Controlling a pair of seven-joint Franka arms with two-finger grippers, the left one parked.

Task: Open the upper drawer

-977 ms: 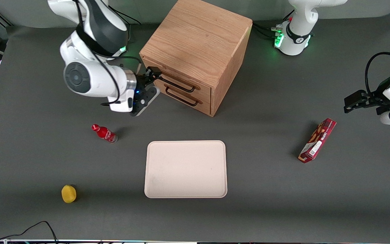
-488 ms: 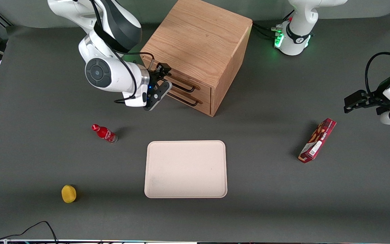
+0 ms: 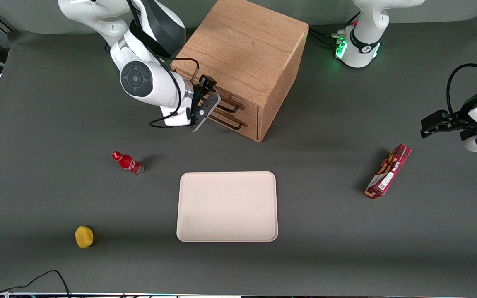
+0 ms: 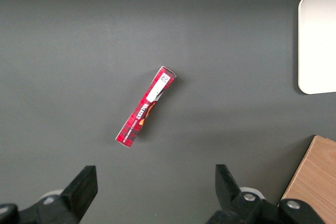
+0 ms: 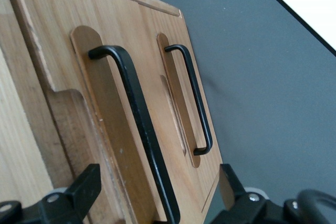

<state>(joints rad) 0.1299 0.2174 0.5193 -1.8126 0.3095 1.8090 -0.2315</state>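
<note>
Gripper (image 3: pixel 208 92) sits right in front of the upper drawer (image 3: pixel 232 102), jaws spread wide either side of its black handle (image 5: pixel 137 124), not clamped on it. Drawer looks shut, flush in the cabinet (image 3: pixel 242 54) near the table's (image 3: pixel 325 231) back edge. Lower drawer (image 3: pixel 244 126) just beneath. Tray (image 3: pixel 227 206) mid-table, red bottle (image 3: pixel 127 162) and yellow ball (image 3: pixel 84 236) toward the working arm's end, snack box (image 3: pixel 389 171) toward the parked arm's.
</note>
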